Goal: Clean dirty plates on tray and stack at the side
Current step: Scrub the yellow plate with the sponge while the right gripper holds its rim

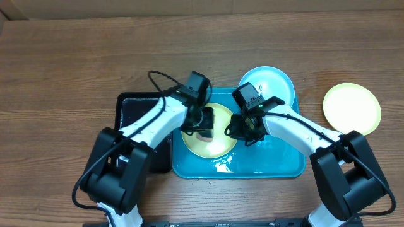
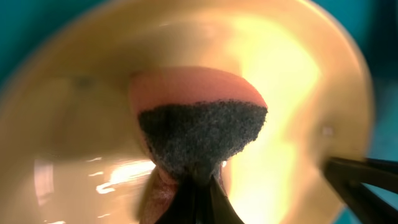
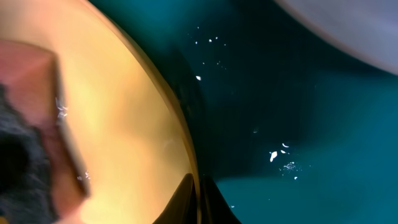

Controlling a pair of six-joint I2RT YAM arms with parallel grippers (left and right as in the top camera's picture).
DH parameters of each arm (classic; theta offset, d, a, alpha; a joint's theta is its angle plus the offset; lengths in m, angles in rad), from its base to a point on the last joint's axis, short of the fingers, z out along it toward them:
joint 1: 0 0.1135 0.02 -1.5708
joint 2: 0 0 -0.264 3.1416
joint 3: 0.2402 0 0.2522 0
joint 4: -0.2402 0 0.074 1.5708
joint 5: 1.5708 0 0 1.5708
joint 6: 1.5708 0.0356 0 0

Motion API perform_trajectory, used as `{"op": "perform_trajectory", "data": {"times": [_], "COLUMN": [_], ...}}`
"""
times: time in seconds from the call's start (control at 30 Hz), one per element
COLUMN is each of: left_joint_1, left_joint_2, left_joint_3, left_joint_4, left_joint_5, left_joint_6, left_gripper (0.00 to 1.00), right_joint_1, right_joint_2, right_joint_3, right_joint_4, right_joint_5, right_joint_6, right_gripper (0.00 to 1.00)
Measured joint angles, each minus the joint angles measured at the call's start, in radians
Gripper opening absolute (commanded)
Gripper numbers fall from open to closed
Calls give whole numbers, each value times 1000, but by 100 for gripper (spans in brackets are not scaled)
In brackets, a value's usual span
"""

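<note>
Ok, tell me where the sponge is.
Left wrist view: the sponge is pinched in the left gripper, pressed against the yellow-green plate lying left of centre in the tray.

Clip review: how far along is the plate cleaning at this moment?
Done, apparently: one yellow-green plate sits on the table right of the tray, clean-looking. In hand: the left gripper holds a sponge against the second yellow-green plate on the tray while the right gripper pinches its rim. Left: the cyan plate at the tray's far corner, then stacking.
</note>
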Motion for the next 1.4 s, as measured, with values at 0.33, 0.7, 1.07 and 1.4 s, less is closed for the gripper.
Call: {"op": "perform_trajectory", "data": {"times": [0.33, 0.7, 1.07, 1.4], "left_joint_1": [-5, 132, 117, -1], "left_joint_2": [30, 30, 44, 65], "left_joint_3": [2, 35, 91, 132], "left_joint_4": [-11, -135, -143, -149], "left_joint_5": [39, -140, -221, -122], "left_joint_6": [-51, -85, -32, 168], "left_gripper": [4, 4, 4, 4], "right_joint_1": [0, 7, 7, 5], "right_joint_2": [0, 0, 1, 1], "right_joint_3": [0, 0, 3, 3], "right_joint_4": [-21, -17, -24, -42], "right_joint_5": [-4, -24, -42, -19], "right_joint_6": [0, 0, 2, 2], "right_gripper": [4, 4, 4, 4]}}
